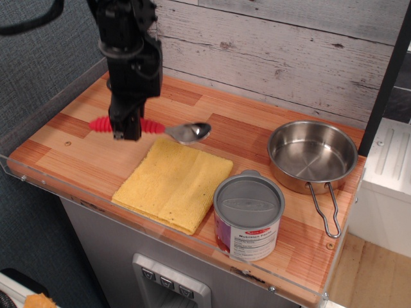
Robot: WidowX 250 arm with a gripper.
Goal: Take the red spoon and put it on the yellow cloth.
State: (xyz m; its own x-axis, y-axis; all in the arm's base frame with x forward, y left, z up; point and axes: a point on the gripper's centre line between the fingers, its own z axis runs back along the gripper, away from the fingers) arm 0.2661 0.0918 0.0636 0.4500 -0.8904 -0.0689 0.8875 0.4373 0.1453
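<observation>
My black gripper (124, 129) is shut on the red spoon (151, 127), gripping its ribbed red handle near the middle. The spoon lies level above the table, handle to the left, silver bowl (191, 132) to the right, hanging just over the far edge of the yellow cloth (174, 183). The cloth lies flat at the table's front centre. My gripper is above the wood just left of the cloth's far corner.
A tin can with a grey lid (248, 216) stands right of the cloth at the front edge. A steel pan (311, 154) with a wire handle sits at the right. A clear rim (58, 90) borders the table's left and front.
</observation>
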